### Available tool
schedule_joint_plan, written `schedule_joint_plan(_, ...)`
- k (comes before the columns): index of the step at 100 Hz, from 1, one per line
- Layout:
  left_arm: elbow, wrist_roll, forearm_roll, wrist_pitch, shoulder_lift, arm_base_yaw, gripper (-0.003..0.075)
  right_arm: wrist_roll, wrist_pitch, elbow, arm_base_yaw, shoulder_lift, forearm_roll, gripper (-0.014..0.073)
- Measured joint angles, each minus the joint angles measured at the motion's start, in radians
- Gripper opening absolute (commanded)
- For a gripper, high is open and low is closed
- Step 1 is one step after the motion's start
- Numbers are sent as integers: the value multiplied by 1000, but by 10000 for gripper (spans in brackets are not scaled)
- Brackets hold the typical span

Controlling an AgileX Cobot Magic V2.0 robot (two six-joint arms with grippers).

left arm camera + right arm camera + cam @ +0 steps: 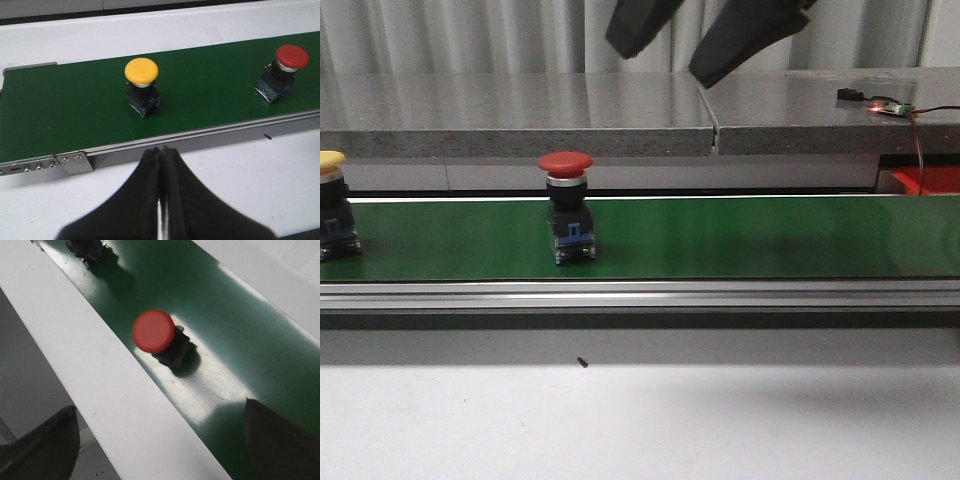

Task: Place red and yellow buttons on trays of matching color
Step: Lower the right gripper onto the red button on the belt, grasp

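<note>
At the far left end of the green belt [720, 235], cut by the picture edge in the front view, the yellow button [330, 205] stands upright on its dark base. The left wrist view shows it whole, set mid-width on the belt not far from the belt's end. The left gripper [160, 165] hangs over the white desk [640, 420] on the near side of the belt's metal rail, its black fingers pressed together with nothing between them. The yellow button lies just across the rail from the fingertips, a little to one side, and does not touch them.

Further right along the belt, the red button [566, 205] stands upright too, closer to the belt's near edge than to its far edge and well apart from the yellow one. The right gripper [675, 50] hangs high above the belt, its two dark fingers [740, 40] spread wide and empty. In the right wrist view the red button sits in the open gap between the fingers, below them, clear of both.

At the right end, behind the belt's far edge, a corner of the red tray [925, 180] shows, partly hidden. A small circuit board [890, 107] with a lit red light lies on the grey shelf [520, 110] above it.
</note>
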State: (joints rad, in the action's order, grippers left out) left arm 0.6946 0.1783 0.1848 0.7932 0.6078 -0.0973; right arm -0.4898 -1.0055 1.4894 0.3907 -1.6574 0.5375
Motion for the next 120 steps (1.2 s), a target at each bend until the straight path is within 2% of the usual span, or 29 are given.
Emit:
schedule_joint_plan(40,0,0,0,0,0,0,-19,-1,-20,111,30,-201,-46,654)
schedule_joint_plan(72,0,0,0,0,0,0,-19,-1,88,112,79,-244,-46,643)
schedule_joint_plan(79,0,0,0,0,0,0,-19,-1,94,112,83,-255,-46,573)
schedule_joint_plan(91,0,0,0,0,0,0,-19,-1,94,112,85,-282,-48,314)
schedule_joint_plan(100,0,0,0,0,0,0,-19,-1,97,112,85,-294,-60,154)
schedule_joint_plan(107,0,0,0,0,0,0,-19,-1,101,112,85,-295,-63,99)
schedule_joint_plan(120,0,0,0,0,0,0,-19,-1,111,112,85,-292,-72,101)
